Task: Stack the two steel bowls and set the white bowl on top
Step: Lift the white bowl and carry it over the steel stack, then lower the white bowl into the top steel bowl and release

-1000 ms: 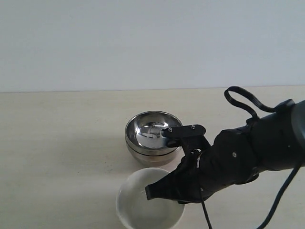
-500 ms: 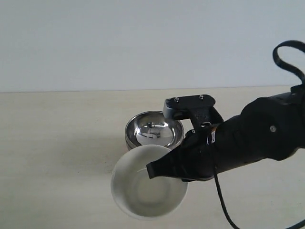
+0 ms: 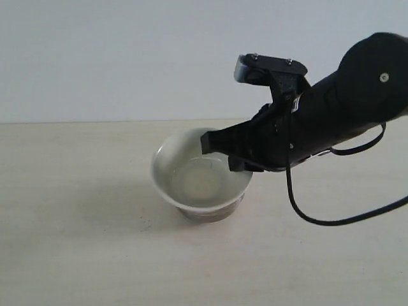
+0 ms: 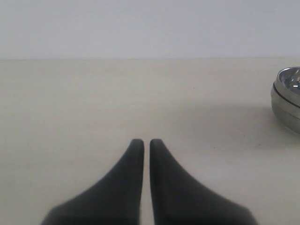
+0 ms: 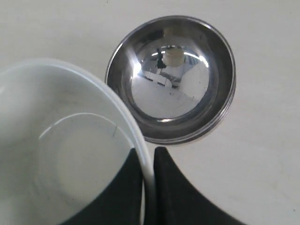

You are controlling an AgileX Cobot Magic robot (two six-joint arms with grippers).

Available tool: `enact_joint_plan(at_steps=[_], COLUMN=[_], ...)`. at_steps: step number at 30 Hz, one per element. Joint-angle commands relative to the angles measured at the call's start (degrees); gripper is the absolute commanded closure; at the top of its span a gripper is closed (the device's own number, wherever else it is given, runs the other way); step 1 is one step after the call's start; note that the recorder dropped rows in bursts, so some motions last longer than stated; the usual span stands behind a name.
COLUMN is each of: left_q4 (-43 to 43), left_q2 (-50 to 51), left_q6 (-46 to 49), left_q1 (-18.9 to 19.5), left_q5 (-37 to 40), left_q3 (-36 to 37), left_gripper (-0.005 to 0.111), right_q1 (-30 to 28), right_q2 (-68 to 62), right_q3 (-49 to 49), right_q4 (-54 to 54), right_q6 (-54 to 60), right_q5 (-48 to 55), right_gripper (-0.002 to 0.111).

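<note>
pale cream table (image 3: 76,242), matte, faint wood-like grain; meets a plain light wall along a straight back edge. steel bowls (image 5: 171,77) stacked on it, one nested in the other, resting upright near mid-table. from the exterior view only the lower band of the stack (image 3: 210,213) visible, rest hidden behind the white bowl. from the left wrist view, seam between the two rims visible at the frame's edge (image 4: 287,98). soft shadow spread on the tabletop beside the stack. tiny dark speck on the surface near the stack's base. otherwise bare surface in all three views.
</note>
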State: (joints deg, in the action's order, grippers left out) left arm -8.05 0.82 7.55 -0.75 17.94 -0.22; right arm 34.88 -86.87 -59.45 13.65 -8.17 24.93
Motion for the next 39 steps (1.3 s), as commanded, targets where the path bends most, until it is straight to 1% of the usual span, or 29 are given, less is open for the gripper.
enact_joint_plan(at_steps=[1, 5, 12, 17, 25, 31, 39], left_q4=[-0.5, -0.5, -0.5, -0.5, -0.5, -0.5, -0.5], left_q2=[-0.4, -0.4, -0.4, -0.4, -0.4, -0.4, -0.4], left_q6=[-0.5, -0.5, -0.5, -0.5, -0.5, -0.5, -0.5], left_q1=[0.2, 0.2, 0.2, 0.2, 0.2, 0.2, 0.2], left_q5=[-0.1, -0.1, -0.1, -0.1, -0.1, -0.1, -0.1], left_q3=[0.2, 0.2, 0.2, 0.2, 0.2, 0.2, 0.2], left_gripper=[0.103, 0.103, 0.103, 0.103, 0.103, 0.103, 0.103], right_q1=[-1.8, -2.4, -3.3, -5.2, -5.8, -6.9, -6.9], right_q2=[-0.1, -3.1, -7.9, -9.2, -9.6, -13.5, -21.4], right_q3=[-3.8, -9.6, -16.6, -16.8, -17.0, -21.6, -27.5], right_q4=[-0.5, -1.0, -1.0, -0.6, -0.9, -0.7, -0.6], right_q6=[-0.3, -0.9, -3.6, -4.6, -4.4, -4.3, -4.1], right_q5=[2.6, 8.1, 12.5, 12.6, 10.2, 14.9, 14.7], right_gripper=[0.108, 0.108, 0.108, 0.108, 0.108, 0.108, 0.108])
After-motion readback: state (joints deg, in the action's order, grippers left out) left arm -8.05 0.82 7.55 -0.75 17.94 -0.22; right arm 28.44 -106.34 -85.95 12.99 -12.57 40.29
